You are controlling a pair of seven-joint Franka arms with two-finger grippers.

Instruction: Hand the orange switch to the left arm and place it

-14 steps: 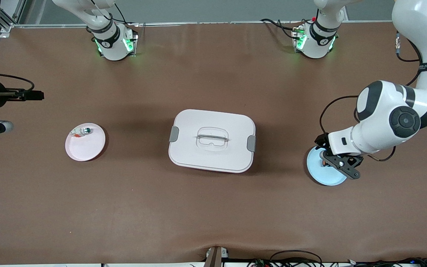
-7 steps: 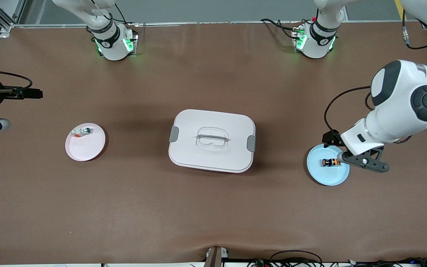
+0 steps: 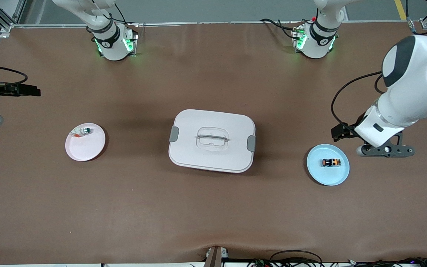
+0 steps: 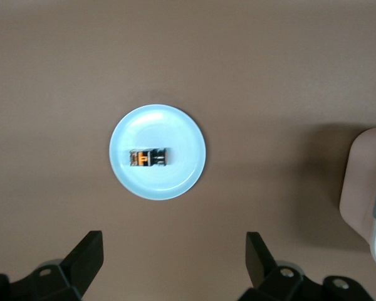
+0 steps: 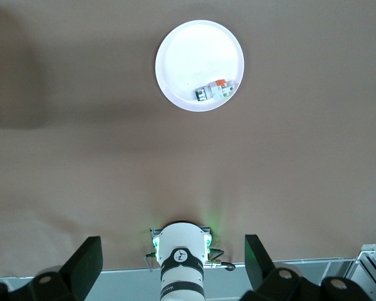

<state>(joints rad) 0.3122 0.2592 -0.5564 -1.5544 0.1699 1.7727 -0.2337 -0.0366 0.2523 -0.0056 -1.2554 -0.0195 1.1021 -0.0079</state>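
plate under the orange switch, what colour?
Light blue plate; the switch lies on it. Clearest in the left wrist view.

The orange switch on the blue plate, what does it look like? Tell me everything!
The orange switch is a tiny, stubby part with a black body and bright orange marks. It lies on its side near the middle of the round blue plate, at the left arm's end of the table. Only the plate touches it. Nothing holds it: the left gripper hangs open above the table beside the plate.
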